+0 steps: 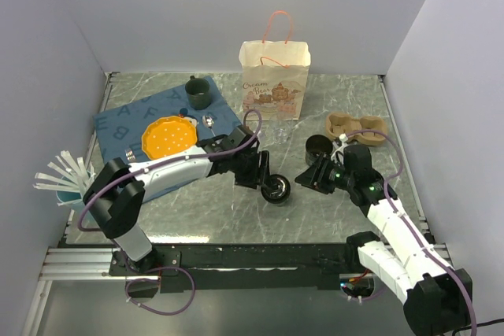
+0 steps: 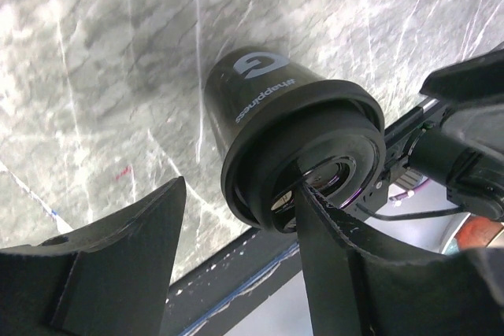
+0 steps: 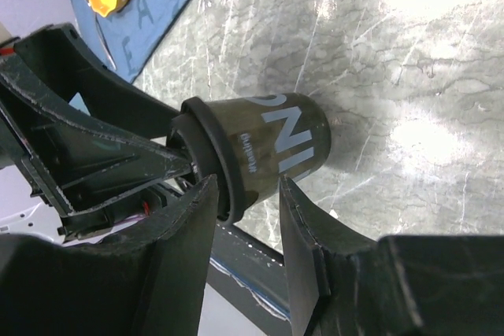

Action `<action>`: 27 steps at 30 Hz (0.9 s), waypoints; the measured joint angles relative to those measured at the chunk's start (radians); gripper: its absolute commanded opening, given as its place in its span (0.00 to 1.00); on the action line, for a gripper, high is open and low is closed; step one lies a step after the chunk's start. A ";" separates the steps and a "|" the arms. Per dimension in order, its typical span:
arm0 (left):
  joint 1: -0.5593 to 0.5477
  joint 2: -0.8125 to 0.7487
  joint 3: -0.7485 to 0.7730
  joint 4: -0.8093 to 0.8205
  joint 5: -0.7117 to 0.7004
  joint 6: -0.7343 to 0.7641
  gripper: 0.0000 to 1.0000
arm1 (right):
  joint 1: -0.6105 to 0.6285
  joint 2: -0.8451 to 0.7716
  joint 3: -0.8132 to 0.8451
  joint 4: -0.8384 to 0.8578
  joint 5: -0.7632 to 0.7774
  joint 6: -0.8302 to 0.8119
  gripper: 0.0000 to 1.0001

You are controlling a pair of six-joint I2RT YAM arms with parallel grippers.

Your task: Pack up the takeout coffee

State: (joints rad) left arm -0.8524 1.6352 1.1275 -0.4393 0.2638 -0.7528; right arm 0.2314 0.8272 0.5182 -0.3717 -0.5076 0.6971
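Observation:
One dark takeout cup (image 1: 276,188) with a black lid lies on its side mid-table. In the left wrist view the cup (image 2: 268,92) has its lid facing my left gripper (image 2: 240,186), which is part open, with one fingertip (image 2: 303,198) against the lid's face. My right gripper (image 3: 248,182) is open, its tips near the cup (image 3: 276,135), not closed on it. In the top view the left gripper (image 1: 264,175) and the right gripper (image 1: 307,177) flank this cup. A second cup, without a lid, stands upright near the brown pulp tray (image 1: 376,123).
A paper bag (image 1: 274,84) with pink handles stands at the back centre. A dark green mug (image 1: 197,92), an orange plate (image 1: 169,137) and a spoon sit on a blue mat at the left. White sticks in a holder (image 1: 63,179) stand at the left edge.

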 measured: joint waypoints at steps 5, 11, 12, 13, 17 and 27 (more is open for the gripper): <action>0.000 0.039 0.051 -0.005 -0.002 0.014 0.63 | 0.000 -0.010 0.000 -0.005 0.002 0.000 0.44; -0.001 0.065 0.093 -0.027 -0.004 0.036 0.65 | 0.000 -0.011 0.011 -0.039 0.013 -0.007 0.44; -0.001 0.066 0.097 -0.035 -0.007 0.038 0.65 | 0.000 -0.011 0.017 -0.047 0.015 -0.009 0.44; -0.001 0.066 0.103 -0.046 -0.009 0.041 0.66 | 0.000 -0.011 0.027 -0.060 0.018 -0.013 0.44; -0.001 0.066 0.130 -0.093 -0.032 0.061 0.69 | 0.000 -0.011 0.074 -0.101 0.026 -0.027 0.44; 0.008 0.066 0.142 -0.117 -0.040 0.087 0.72 | 0.000 -0.007 0.177 -0.205 0.056 -0.069 0.44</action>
State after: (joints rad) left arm -0.8448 1.7016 1.2690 -0.5568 0.2237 -0.6655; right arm 0.2314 0.8200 0.6949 -0.5766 -0.4519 0.6277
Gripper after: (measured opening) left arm 0.710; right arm 0.442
